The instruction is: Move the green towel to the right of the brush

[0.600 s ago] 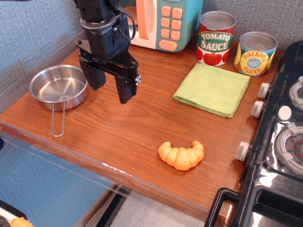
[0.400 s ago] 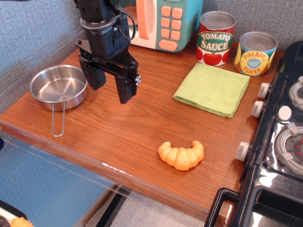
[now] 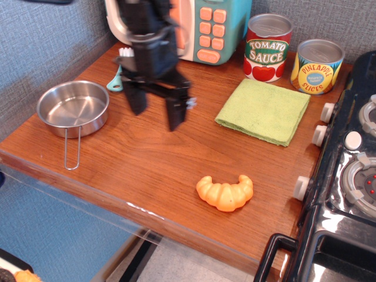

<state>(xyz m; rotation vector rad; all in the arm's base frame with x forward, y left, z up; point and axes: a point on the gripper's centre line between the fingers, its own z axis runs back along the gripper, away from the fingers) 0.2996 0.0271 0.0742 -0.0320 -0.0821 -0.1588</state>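
The green towel (image 3: 264, 110) lies flat on the wooden counter at the right, in front of the two cans. The brush (image 3: 119, 69), light teal with white bristles, lies at the back left beside the pan, partly hidden behind my arm. My gripper (image 3: 157, 111) hangs above the middle of the counter, blurred, with its two fingers spread apart and nothing between them. It is to the left of the towel and to the right of the brush.
A steel pan (image 3: 73, 109) sits at the left, its handle pointing to the front edge. A toy microwave (image 3: 205, 26), a tomato sauce can (image 3: 268, 48) and a pineapple can (image 3: 317, 66) stand at the back. A croissant (image 3: 225, 191) lies in front. A toy stove (image 3: 352, 170) borders the right.
My gripper has moved to the right, toward the towel, uncovering the brush behind it. The towel and the other things have not moved.
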